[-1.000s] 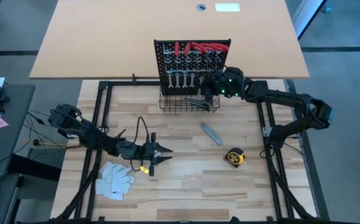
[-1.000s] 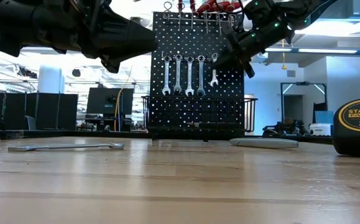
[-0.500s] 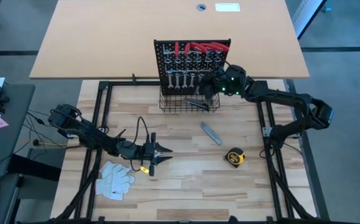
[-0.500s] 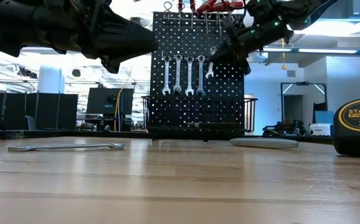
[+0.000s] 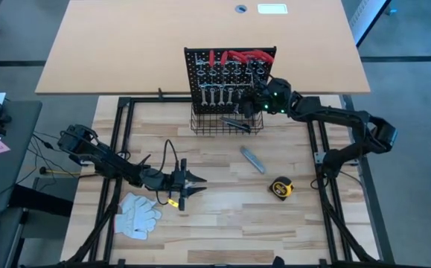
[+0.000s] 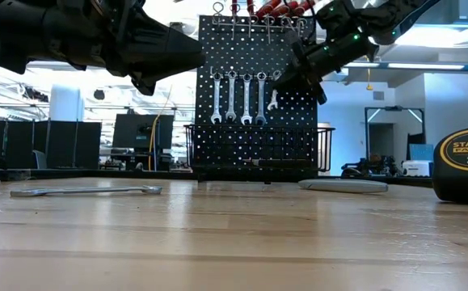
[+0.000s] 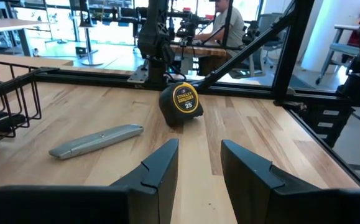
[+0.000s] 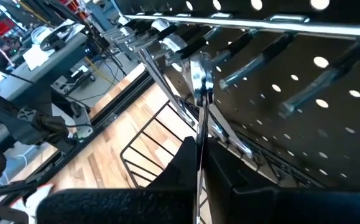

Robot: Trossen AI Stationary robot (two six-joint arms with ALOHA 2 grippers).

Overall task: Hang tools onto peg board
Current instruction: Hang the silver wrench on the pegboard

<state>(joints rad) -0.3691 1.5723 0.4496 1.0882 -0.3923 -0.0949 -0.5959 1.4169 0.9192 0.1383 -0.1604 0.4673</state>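
Your right gripper (image 5: 255,103) is up against the peg board (image 5: 230,71) at the far edge of the tabletop, jaws clamped on a small silver wrench (image 6: 273,90) — the tool sits pinched edge-on between the two fingers, its top end right at a hook beside the four wrenches (image 6: 238,97) already hanging in a row. Red-handled pliers (image 5: 237,56) hang along the board's top, and a black-handled tool (image 5: 236,123) lies in the wire basket (image 5: 200,128) at its base.

Your left gripper (image 5: 193,182) waits near the front left of the tabletop, jaws parted and empty, a white glove (image 5: 138,214) beside it. A long wrench (image 6: 86,191) lies flat on the wood. The grey utility knife (image 5: 252,159) and the tape measure (image 5: 280,187) lie right of centre — untouched.
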